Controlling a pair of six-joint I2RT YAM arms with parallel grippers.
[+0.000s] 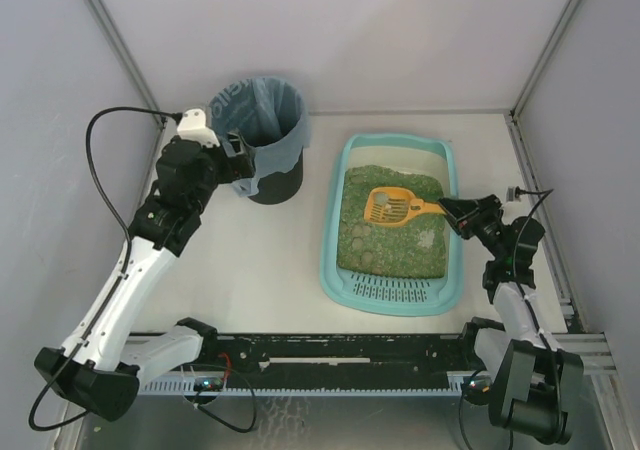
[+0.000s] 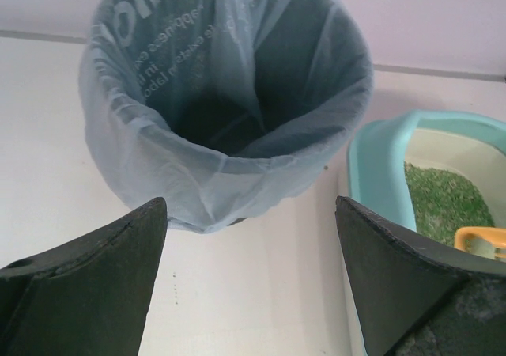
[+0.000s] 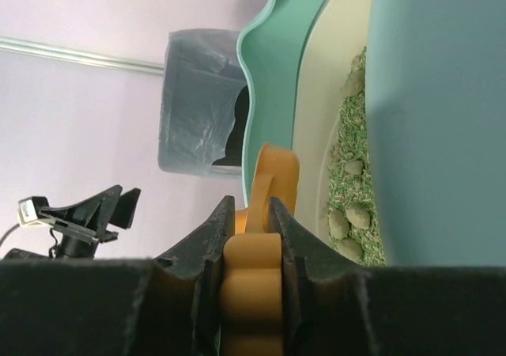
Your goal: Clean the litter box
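The light-teal litter box (image 1: 329, 245) lies right of centre, its slotted grille (image 1: 395, 290) at the near end. Green litter with several greyish clumps (image 1: 360, 235) fills it. An orange slotted scoop (image 1: 392, 206) is held above the litter, its handle reaching to the box's right rim. My right gripper (image 1: 450, 210) is shut on that handle; in the right wrist view the gripper (image 3: 251, 210) squeezes the orange handle (image 3: 269, 182) beside the box wall (image 3: 277, 79). My left gripper (image 1: 243, 160) is open and holds nothing; in the left wrist view it (image 2: 251, 213) hovers just in front of the bin.
A round black bin (image 1: 262, 140) lined with a blue bag (image 2: 229, 95) stands at the back, left of the litter box (image 2: 379, 166). White walls enclose the table on three sides. A black rail with the arm bases runs along the near edge.
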